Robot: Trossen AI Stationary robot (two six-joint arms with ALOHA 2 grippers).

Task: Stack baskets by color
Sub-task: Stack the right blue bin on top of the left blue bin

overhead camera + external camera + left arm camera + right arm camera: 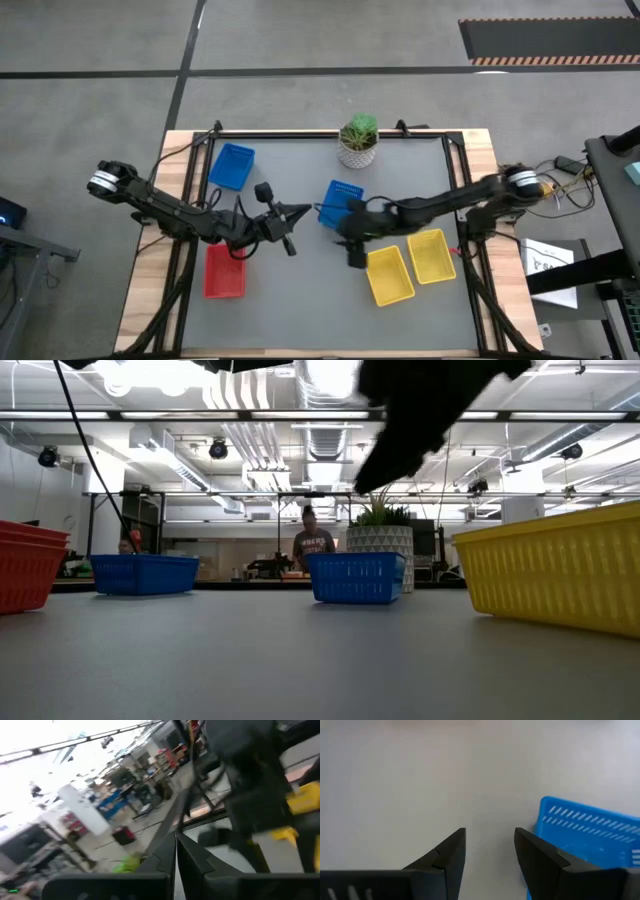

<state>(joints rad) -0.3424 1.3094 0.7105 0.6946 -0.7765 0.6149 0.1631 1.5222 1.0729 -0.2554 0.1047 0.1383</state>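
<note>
Hovering with spread fingers just beside the near blue basket (592,832) at mid-table, the right gripper (490,850) is not lined up with its rim, while the left gripper (290,215) waits pressed together nearby.

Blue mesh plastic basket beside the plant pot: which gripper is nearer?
Right. The right gripper hangs open right beside the blue mesh plastic basket; the left gripper is shut, farther off toward the table's middle.
</note>
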